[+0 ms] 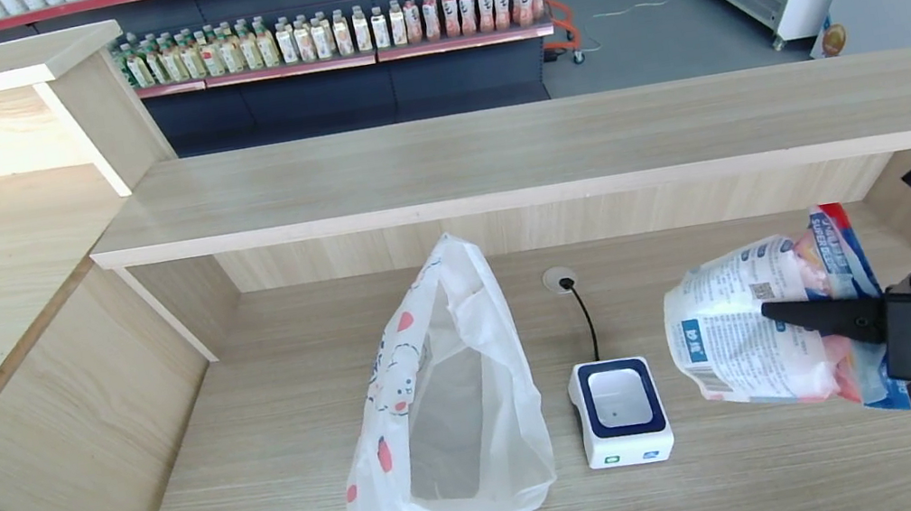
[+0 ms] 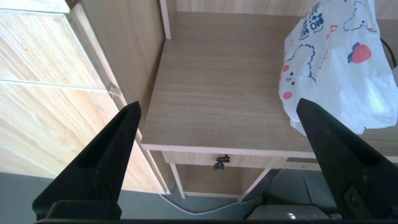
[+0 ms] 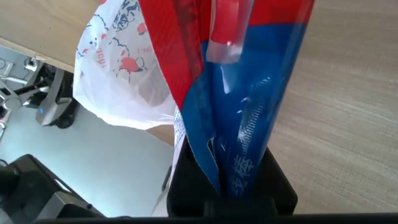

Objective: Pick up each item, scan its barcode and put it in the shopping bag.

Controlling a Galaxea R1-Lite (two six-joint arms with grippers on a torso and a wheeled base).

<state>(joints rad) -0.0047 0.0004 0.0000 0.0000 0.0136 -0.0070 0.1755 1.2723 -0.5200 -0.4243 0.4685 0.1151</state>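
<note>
The blue, white and red packet [image 1: 732, 330] is gripped by the right claw [image 1: 782, 323] and held above the tabletop [image 1: 270, 468], right of the scanner [image 1: 622, 412]. The shopping bag [image 1: 445, 422] is laid open left of it. The left claw [image 2: 219, 107] is spread wide.

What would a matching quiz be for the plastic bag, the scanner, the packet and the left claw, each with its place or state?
1 shopping bag
2 scanner
3 packet
4 left gripper

A open, empty
B clamped in the right gripper
C lying on the counter, mouth open
D on the counter, between bag and packet

Pairs: 1-C, 2-D, 3-B, 4-A
</note>
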